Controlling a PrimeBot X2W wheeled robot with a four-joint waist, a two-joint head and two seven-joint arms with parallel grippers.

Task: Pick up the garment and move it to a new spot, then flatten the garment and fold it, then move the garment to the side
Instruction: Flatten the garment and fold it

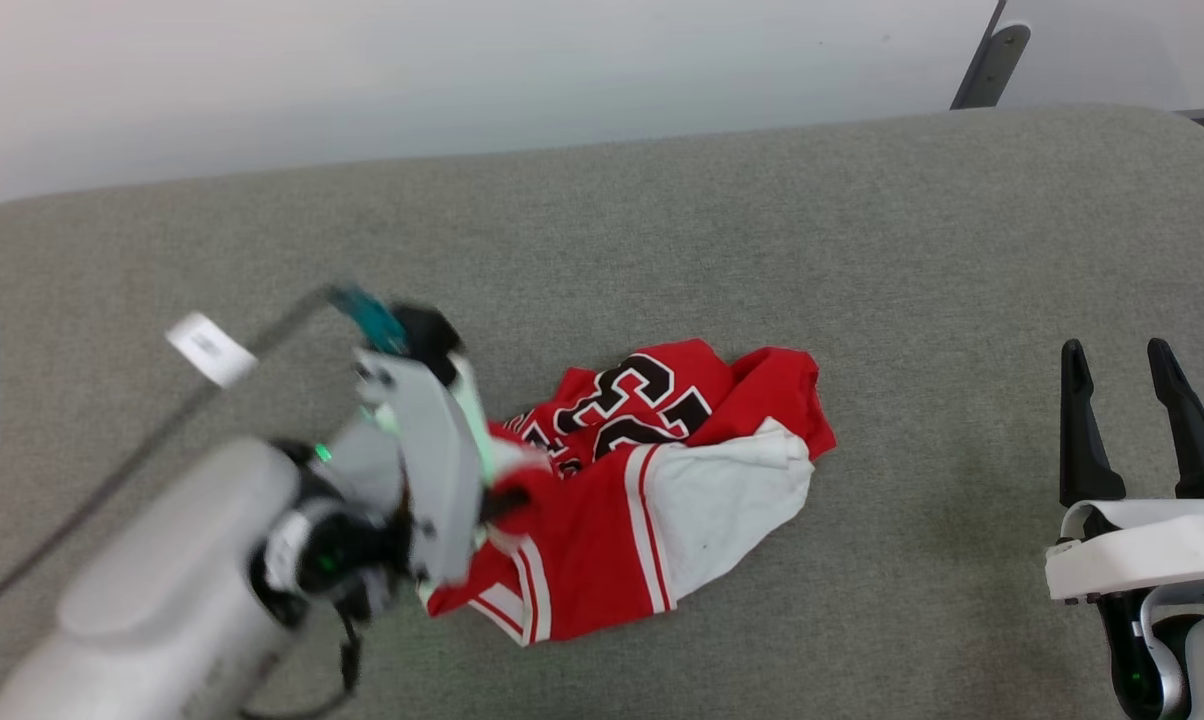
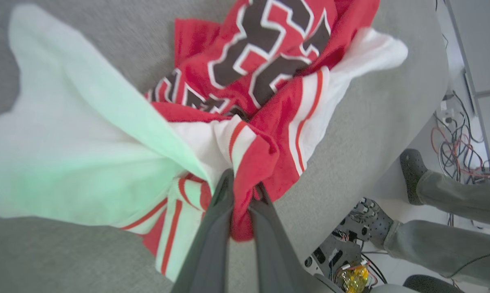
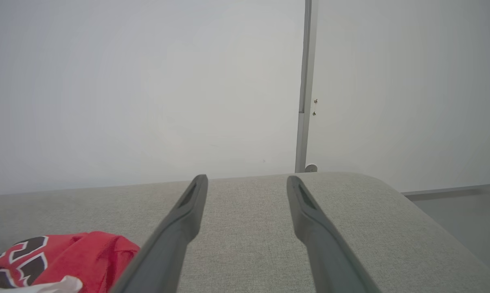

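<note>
The garment, a red jersey with white sleeves, striped trim and black print, lies crumpled on the grey cloth table. My left gripper is at its left edge, shut on a fold of red cloth. In the left wrist view that red fold sits pinched between the two dark fingers, with a white sleeve spread to the left. My right gripper rests open at the lower right, well apart from the garment. In the right wrist view its fingers stand wide apart, and the garment lies at the lower left.
A white wall runs behind the table, with a metal post at the back right. In the left wrist view a person's legs and dark shoes stand on the floor beside the table's rounded edge, near loose cables.
</note>
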